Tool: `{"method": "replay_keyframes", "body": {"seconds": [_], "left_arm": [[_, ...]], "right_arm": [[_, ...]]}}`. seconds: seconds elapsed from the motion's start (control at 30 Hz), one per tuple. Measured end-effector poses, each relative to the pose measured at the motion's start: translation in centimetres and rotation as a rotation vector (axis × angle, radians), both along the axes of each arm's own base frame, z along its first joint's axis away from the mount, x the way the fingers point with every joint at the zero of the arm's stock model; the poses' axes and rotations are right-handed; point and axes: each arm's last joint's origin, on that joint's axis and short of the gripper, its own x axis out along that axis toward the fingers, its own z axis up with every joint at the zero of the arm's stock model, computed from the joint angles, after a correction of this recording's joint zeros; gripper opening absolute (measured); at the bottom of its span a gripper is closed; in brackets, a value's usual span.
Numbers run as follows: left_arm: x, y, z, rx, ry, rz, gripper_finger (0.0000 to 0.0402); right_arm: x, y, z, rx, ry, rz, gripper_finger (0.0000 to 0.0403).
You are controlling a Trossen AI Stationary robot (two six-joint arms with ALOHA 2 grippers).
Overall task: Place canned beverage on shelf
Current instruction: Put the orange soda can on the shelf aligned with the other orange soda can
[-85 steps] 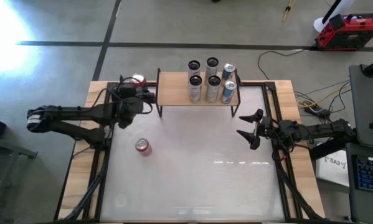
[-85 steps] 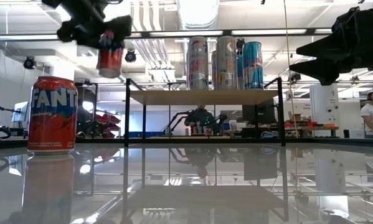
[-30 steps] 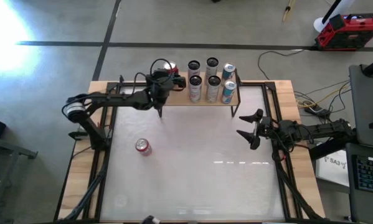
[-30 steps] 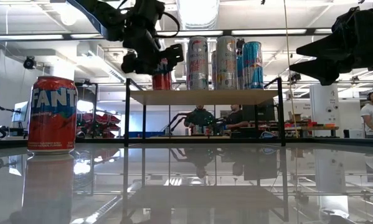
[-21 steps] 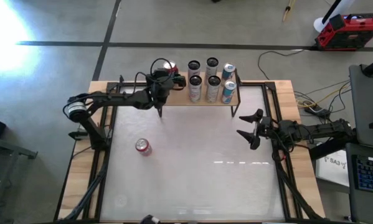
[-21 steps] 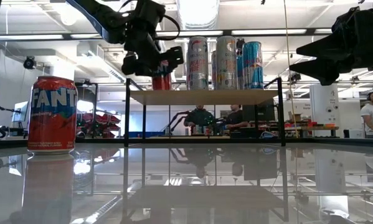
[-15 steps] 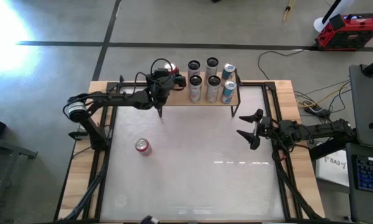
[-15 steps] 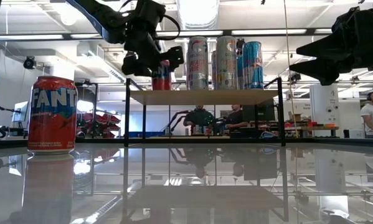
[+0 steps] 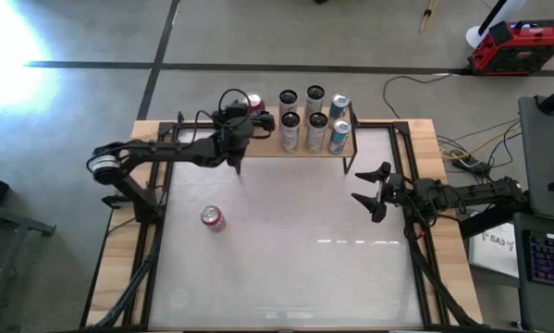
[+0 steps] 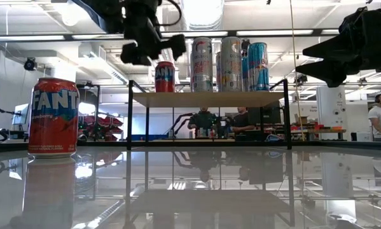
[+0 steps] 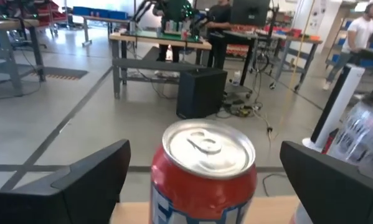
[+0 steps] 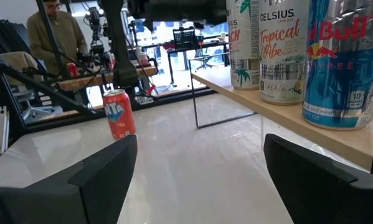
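A red canned beverage (image 11: 203,171) with a silver top stands upright on its base at the left end of the shelf (image 9: 258,141), also seen in the low view (image 10: 165,76). My left gripper (image 10: 153,51) is open just above and around the can's top. Its fingers stand on either side of the can (image 9: 255,101), apart from it. My right gripper (image 9: 369,190) waits open over the table's right side with nothing between its fingers. The shelf's tan top (image 10: 209,98) rests on thin black legs at the table's far edge.
Several tall cans (image 9: 313,120) stand on the shelf's right half, close to the red can. A red Fanta can (image 9: 212,217) stands upright on the white table's left part (image 10: 53,117). People and workbenches show in the room behind.
My left gripper has opened and let go of the red can, which now stands on the shelf's left end. The gripper has risen a little above the can. My right arm has kept still.
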Motion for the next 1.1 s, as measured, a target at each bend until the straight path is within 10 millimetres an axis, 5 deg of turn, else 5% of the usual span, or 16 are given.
{"method": "replay_keyframes", "body": {"seconds": [0.17,0.4,0.77,0.9,1.1], "left_arm": [[-0.7,-2.5,2.1,0.028,-0.026,0.001,0.0399],[-2.3,-8.7,4.8,0.049,-0.015,-0.006,0.0399],[-6.1,-17.1,2.0,0.023,-0.009,-0.122,0.0399],[-7.4,-18.2,1.0,-0.172,-0.032,-0.267,0.0397],[-9.5,-18.2,0.4,-0.685,-0.059,-0.360,0.0396]], "right_arm": [[0.0,0.0,0.0,0.000,0.000,0.000,0.0334],[0.0,0.0,0.0,0.000,0.000,0.000,0.0334],[0.0,0.0,0.0,0.000,0.000,0.000,0.0334],[0.0,0.0,0.0,0.000,-0.001,0.000,0.0334],[0.0,0.0,0.0,0.000,0.000,0.000,0.0334]]}}
